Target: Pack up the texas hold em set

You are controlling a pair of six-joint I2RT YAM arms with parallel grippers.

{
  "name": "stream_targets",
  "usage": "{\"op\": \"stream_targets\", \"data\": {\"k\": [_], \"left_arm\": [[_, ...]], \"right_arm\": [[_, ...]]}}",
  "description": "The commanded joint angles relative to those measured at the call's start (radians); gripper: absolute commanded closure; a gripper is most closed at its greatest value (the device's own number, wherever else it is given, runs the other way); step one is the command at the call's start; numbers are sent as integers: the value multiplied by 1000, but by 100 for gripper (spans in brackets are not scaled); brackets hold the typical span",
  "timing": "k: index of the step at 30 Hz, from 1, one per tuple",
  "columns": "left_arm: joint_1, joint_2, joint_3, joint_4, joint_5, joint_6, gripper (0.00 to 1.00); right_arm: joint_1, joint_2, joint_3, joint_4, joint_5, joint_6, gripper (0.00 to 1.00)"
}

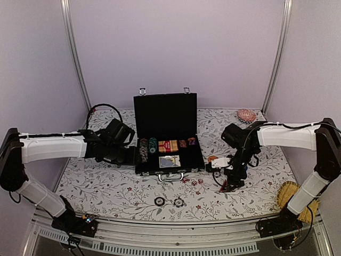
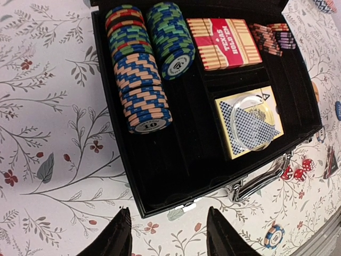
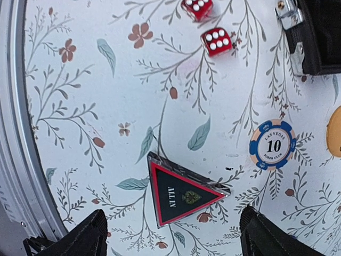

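Note:
The black briefcase [image 1: 165,114] stands open at the table's middle, lid upright. In the left wrist view it [image 2: 176,176] holds rows of chips [image 2: 141,90], a card box [image 2: 224,42] and a card deck [image 2: 249,120]. My left gripper [image 2: 169,234] is open and empty, just off the case's front left corner. My right gripper [image 3: 173,237] is open and empty, straddling the black-red triangle [image 3: 181,194] lying flat on the table. Two red dice [image 3: 217,41], a blue chip [image 3: 273,144] and an orange disc [image 3: 335,130] lie beyond it. Two loose chips [image 1: 159,201] lie near the front edge.
A pink shell-like object [image 1: 246,114] sits at the back right. A yellow straw item [image 1: 293,194] lies by the right arm's base. The table's metal front edge [image 3: 16,160] runs close to the right gripper. Purple walls close in the back and sides.

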Motion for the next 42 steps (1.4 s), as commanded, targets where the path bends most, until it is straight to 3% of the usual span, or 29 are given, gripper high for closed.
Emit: {"op": "stream_targets", "data": {"k": [1, 27, 42], "left_arm": [[-8, -37, -26, 11, -1, -4, 52], [-5, -25, -64, 51, 8, 1, 52], [-3, -27, -80, 63, 14, -5, 52]], "right_arm": [[0, 37, -24, 67, 94, 3, 15], [10, 133, -83, 163, 116, 15, 24], [36, 111, -52, 112, 166, 50, 47]]}}
